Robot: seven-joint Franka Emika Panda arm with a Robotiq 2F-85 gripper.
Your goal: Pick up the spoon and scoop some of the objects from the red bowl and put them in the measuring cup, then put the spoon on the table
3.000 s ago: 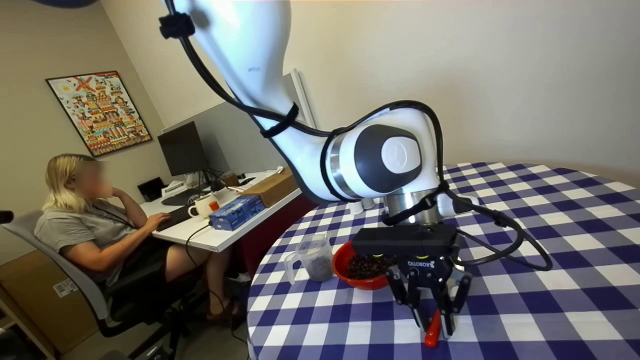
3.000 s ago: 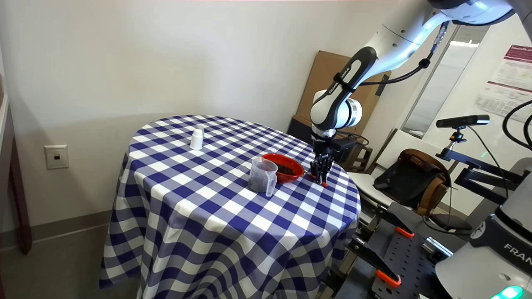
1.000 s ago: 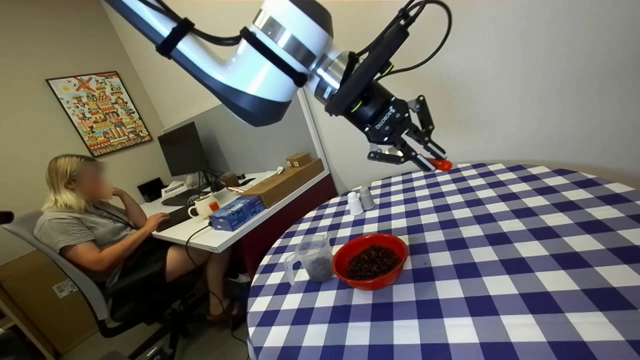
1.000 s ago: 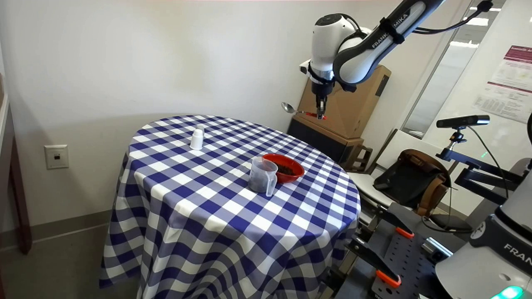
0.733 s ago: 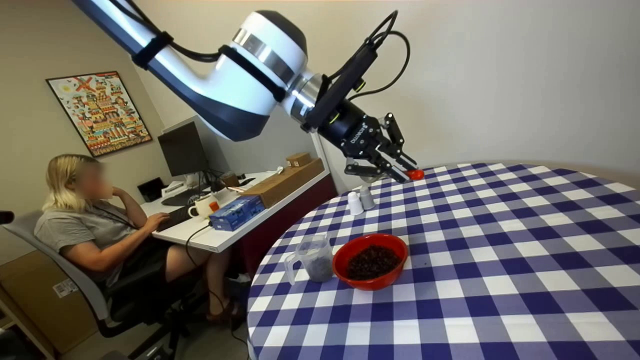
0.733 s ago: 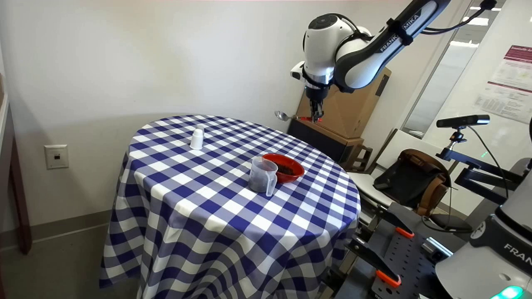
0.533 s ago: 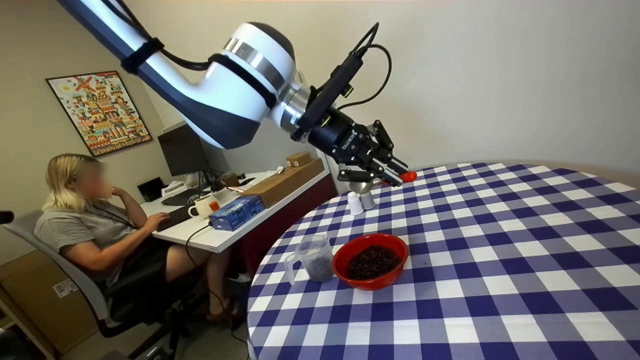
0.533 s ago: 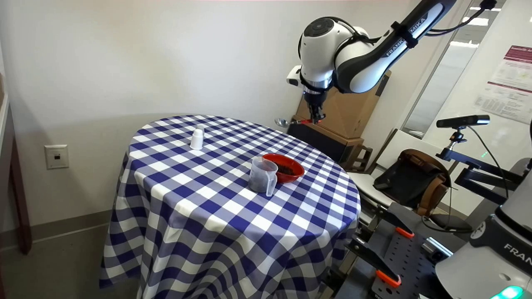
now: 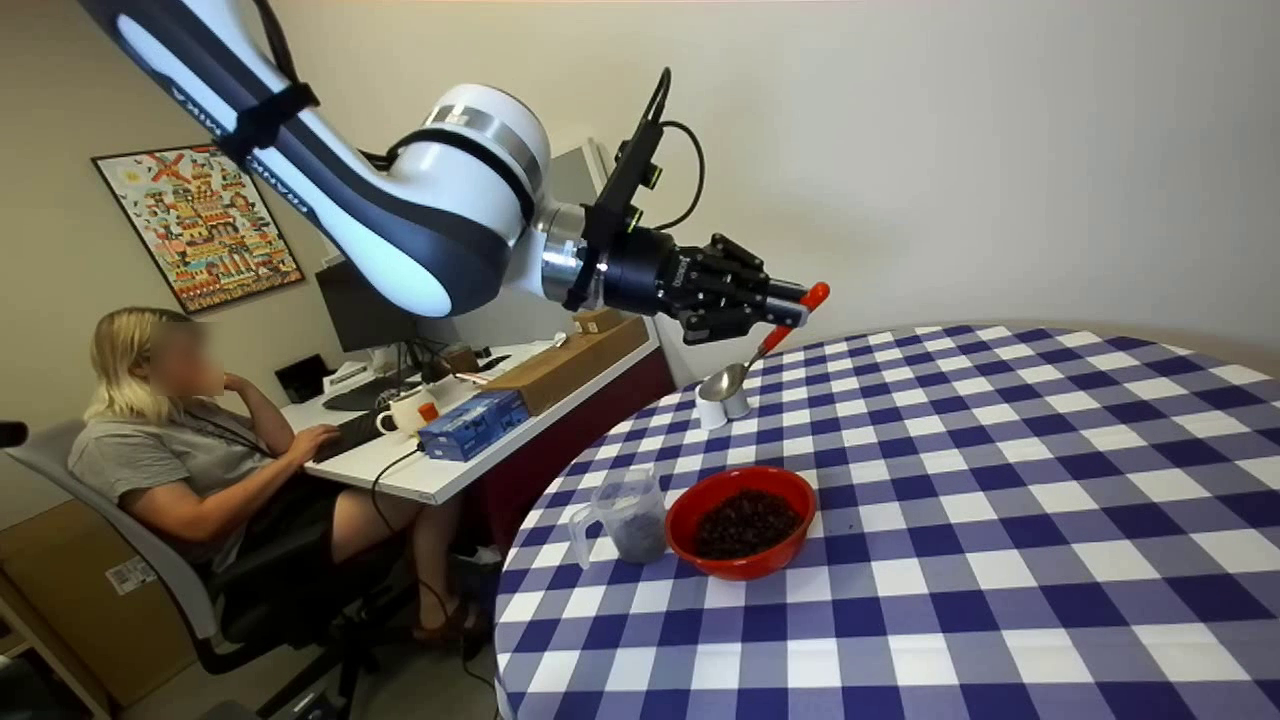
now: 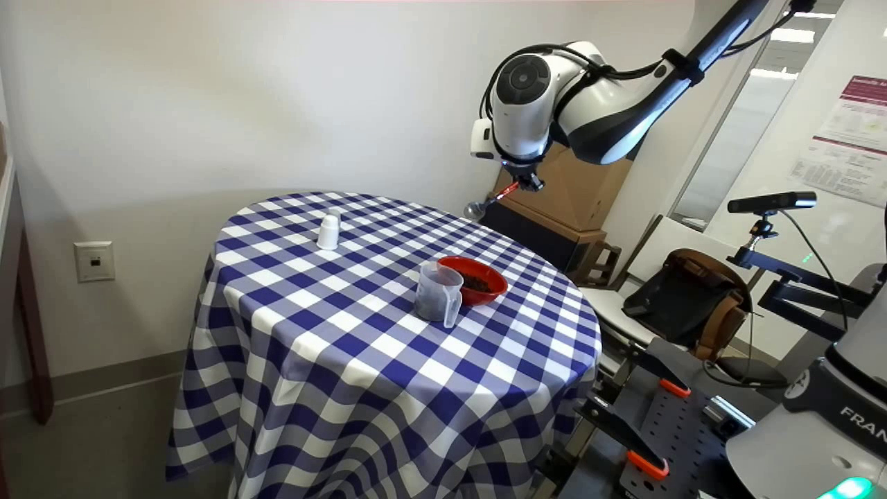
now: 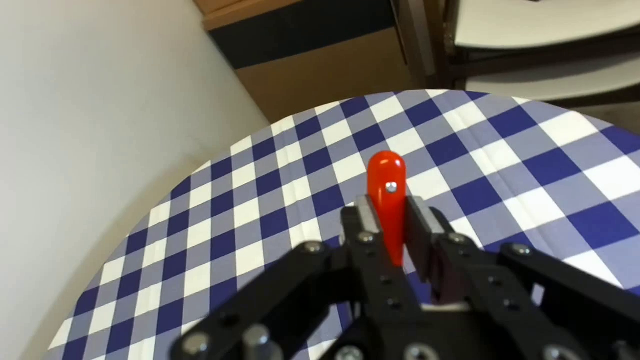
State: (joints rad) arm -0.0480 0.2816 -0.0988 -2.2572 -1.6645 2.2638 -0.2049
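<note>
One gripper [image 9: 787, 302]: clamped on the spoon [image 9: 773, 342] by its handle
Spoon: tilted scoop-down above the table [image 9: 1000, 620]
Red bowl [image 9: 735, 568]: on the table, holding the dark brown objects [image 9: 745, 525]
Measuring cup [image 9: 636, 525]: upright beside the red bowl

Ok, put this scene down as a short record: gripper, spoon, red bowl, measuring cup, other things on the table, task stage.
gripper: closed on the spoon, by its red handle
spoon: in the air, tilted, scoop end lowest
red bowl: on the table, holding a heap of dark brown pieces
measuring cup: clear, upright beside the red bowl; contents unclear
other things: small white shaker and a greyer one next to it
task stage: spoon picked up, apart from red bowl and measuring cup; next, probably a scoop from the red bowl
</note>
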